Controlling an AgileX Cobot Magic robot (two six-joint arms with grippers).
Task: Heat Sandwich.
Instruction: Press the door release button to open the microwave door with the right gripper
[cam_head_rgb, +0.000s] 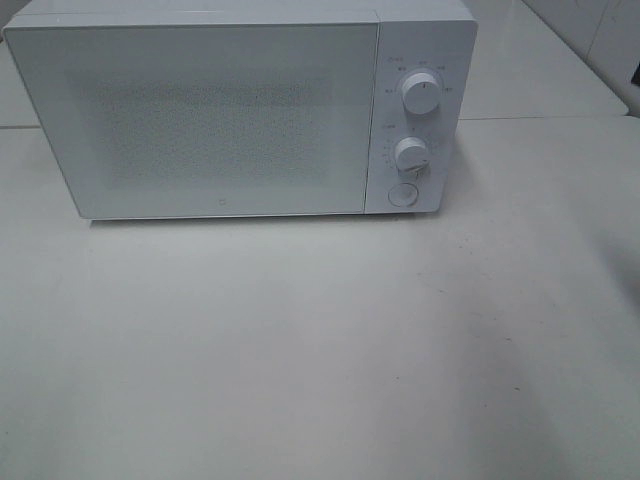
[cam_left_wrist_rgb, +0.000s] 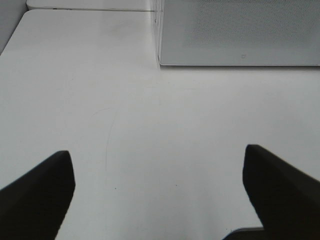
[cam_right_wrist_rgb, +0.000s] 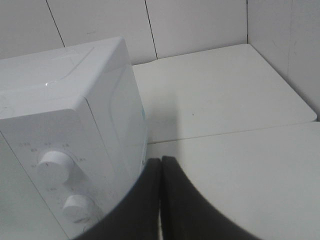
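Sandwich: it shows in none of the three views, so where it lies cannot be told.
Sandwich against the claws: the relation cannot be told; neither claw holds it.
Left gripper (cam_left_wrist_rgb: 156, 152): the jaws stand wide apart and hold nothing. Its two dark fingers (cam_left_wrist_rgb: 42, 187) frame a stretch of white tabletop.
Right gripper (cam_right_wrist_rgb: 161, 160): the two dark fingers are pressed flat together, with only a thin line between them and nothing caught there.
Microwave (cam_head_rgb: 220, 110): a white box standing toward the back of the table (cam_head_rgb: 300, 340), with its front facing the high camera.
Door (cam_head_rgb: 200, 120): closed. Its pale, finely dotted panel does not let the inside be seen.
Controls: on the strip to the right of the door, an upper knob (cam_head_rgb: 421, 93) sits above a lower knob (cam_head_rgb: 411, 154), with a round button (cam_head_rgb: 402, 194) just under them. The small print around the knobs is too fine to read.
Left gripper to microwave: well apart. The wrist camera looks across the tabletop at the lower corner of the door on that arm's side.
Right gripper to microwave: well apart, with both knobs in the wrist view.
Behind the oven: a second white tabletop (cam_right_wrist_rgb: 220, 85) meets the first along a seam, and a tiled wall (cam_right_wrist_rgb: 100, 25) rises behind it.
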